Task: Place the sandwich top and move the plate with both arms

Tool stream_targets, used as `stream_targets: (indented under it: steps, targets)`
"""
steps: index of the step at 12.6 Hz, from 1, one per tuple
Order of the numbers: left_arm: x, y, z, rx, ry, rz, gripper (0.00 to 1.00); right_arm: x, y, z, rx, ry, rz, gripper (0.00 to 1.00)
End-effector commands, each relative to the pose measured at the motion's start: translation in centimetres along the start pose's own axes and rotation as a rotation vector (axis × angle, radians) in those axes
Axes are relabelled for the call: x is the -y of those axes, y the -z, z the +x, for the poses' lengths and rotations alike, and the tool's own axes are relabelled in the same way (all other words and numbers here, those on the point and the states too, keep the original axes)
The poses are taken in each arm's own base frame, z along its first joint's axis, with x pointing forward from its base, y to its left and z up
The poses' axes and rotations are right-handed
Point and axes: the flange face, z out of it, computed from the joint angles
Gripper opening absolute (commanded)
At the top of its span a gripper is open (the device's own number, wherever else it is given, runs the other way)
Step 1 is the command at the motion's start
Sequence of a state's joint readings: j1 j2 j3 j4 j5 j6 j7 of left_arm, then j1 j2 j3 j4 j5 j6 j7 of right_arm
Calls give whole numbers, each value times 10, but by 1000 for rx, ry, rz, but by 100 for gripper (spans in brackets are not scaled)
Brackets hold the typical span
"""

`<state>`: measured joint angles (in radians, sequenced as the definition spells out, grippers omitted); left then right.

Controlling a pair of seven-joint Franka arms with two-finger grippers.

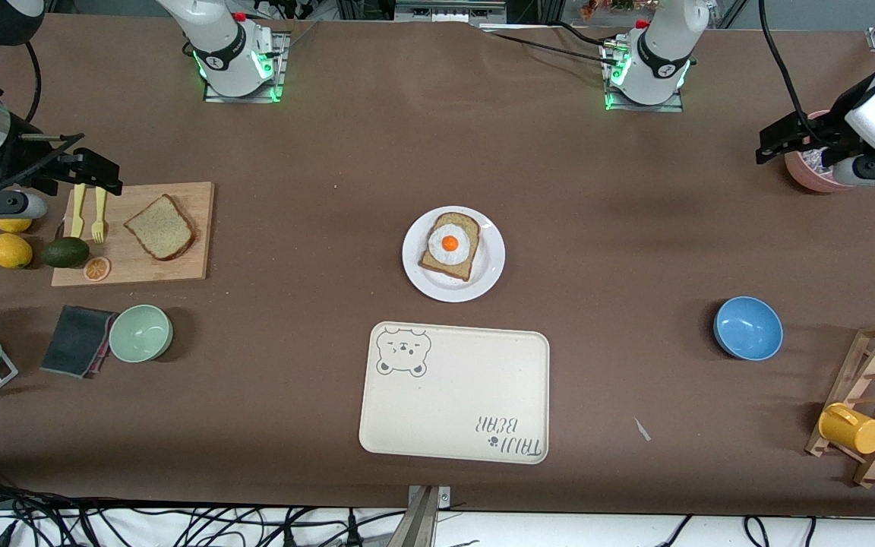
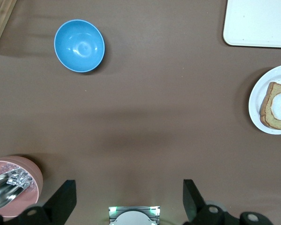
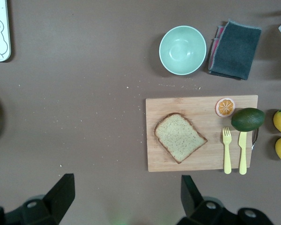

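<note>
**Both grippers up and open, bread slice on its board**

We found the sandwich top (image 1: 160, 227) lying flat on a wooden cutting board (image 1: 194, 266) toward the right arm's end of the table, untouched by either arm. On the same board we saw a yellow fork (image 1: 98, 214) and a yellow knife (image 1: 77, 210) side by side, and an orange slice (image 1: 97, 268) at the board's corner nearer the front camera. A dark avocado (image 1: 65, 252) sat at the board's edge, with two lemons (image 1: 10, 250) just beside it.

The plate (image 1: 489, 267) stood at the middle of the table, well apart from the board. It carried a bread slice topped with a fried egg (image 1: 450, 244). The cream bear-print tray (image 1: 454, 393) lay near the plate, closer to the front camera.

The right gripper (image 1: 92, 171) hung in the air over the cutting board's end where the cutlery lay, its fingers spread wide and holding nothing. The left gripper (image 1: 775, 144) hung over a pink container (image 1: 806, 171) at the left arm's end of the table, jaws likewise spread and empty. In the left wrist view we made out metal utensils in that container.

A pale green bowl (image 1: 140, 332) and a dark cloth (image 1: 77, 340) sat nearer the camera than the board. A blue bowl (image 1: 747, 327) sat toward the left arm's end, near a wooden rack (image 1: 874, 395) with a yellow cup (image 1: 851, 428).
</note>
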<state>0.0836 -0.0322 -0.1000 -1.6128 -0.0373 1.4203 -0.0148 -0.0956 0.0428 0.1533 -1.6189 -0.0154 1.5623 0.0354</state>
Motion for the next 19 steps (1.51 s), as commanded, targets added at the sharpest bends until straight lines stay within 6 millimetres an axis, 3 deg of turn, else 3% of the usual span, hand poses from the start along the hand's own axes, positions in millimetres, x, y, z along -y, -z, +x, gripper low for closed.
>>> stream_targets:
  steps: [1,17,18,19]
  targets:
    - [0,5,0,5,2,-22,100,-2,1,-2,-9,-12,-13,100]
    - [-3,4,0,7,0,-18,100,-3,-1,-1,-5,-12,-16,100]
    - [-3,4,0,7,0,-18,100,-3,-2,1,-3,-10,-16,100]
    - [-3,4,0,7,-1,-19,100,-3,-24,13,33,8,-12,100]
